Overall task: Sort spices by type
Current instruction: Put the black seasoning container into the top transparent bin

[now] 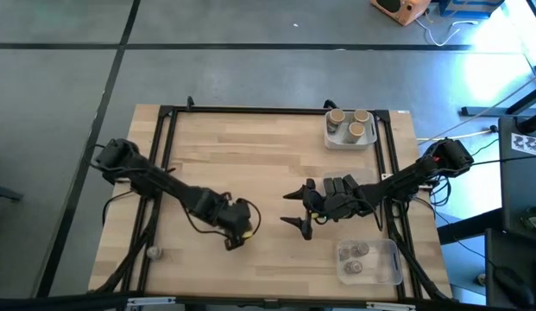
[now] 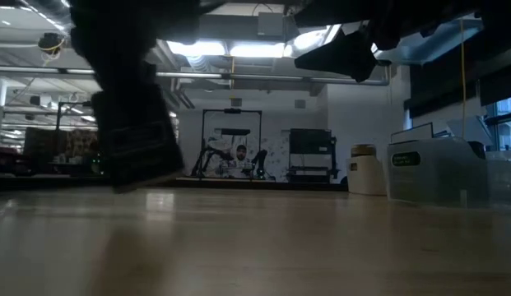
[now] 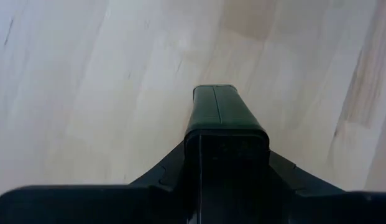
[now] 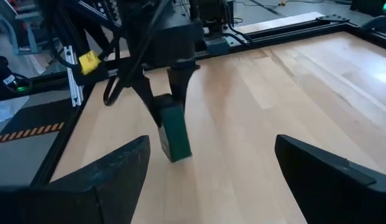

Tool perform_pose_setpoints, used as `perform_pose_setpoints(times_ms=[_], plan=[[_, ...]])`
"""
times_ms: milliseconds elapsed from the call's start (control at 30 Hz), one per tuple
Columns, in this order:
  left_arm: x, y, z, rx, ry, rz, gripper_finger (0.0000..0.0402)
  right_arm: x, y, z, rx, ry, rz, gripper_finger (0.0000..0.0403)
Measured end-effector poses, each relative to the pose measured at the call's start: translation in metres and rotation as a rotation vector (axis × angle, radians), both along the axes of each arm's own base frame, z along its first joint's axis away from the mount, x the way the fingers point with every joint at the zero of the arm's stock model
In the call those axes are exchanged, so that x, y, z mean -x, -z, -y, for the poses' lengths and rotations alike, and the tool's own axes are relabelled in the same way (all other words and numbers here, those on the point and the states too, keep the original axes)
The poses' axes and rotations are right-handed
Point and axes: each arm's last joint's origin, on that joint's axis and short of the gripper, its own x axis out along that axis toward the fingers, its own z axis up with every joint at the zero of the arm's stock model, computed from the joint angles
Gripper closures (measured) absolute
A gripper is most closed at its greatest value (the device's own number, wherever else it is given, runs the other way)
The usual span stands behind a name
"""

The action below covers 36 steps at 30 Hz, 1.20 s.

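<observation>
Spice block [image 4: 174, 132] (dark green) is clamped in my left fingers [image 4: 171, 106] over the counter [image 1: 268, 155]; my right fingers [image 1: 298, 207] are spread, holding nothing.

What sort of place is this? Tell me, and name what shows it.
Probably a robotics lab or workshop. A wooden table in a black metal frame stands on a grey concrete floor. The low view looks into an open room with ceiling lights and more framed equipment at the back.
</observation>
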Motion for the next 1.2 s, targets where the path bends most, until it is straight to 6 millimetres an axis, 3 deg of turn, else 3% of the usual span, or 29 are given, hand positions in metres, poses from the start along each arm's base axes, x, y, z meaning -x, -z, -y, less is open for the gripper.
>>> perform_pose_setpoints(times_ms=[200,433,700,900,1067,1200], plan=[[-0.019,0.015,-0.004,0.006,0.062,-0.007,0.0290,0.000,0.000,0.000,0.028,-0.007,-0.004,0.0059],[-0.048,0.016,0.005,-0.048,0.146,0.019,0.0282,0.000,0.000,0.000,0.056,-0.005,-0.005,0.0059],[-0.052,0.015,0.002,-0.061,0.172,0.025,0.0243,0.000,0.000,0.001,0.058,0.001,-0.004,0.0059],[-0.049,0.011,0.001,-0.048,0.169,0.011,0.0233,0.000,0.000,0.001,0.057,0.001,-0.004,0.0059],[-0.029,-0.016,0.007,-0.054,0.185,0.032,0.0232,0.000,0.000,-0.001,0.041,-0.043,-0.003,0.0059],[-0.002,-0.040,0.020,-0.164,0.209,0.065,0.0232,-0.002,0.002,-0.002,0.035,-0.058,0.001,0.0059]])
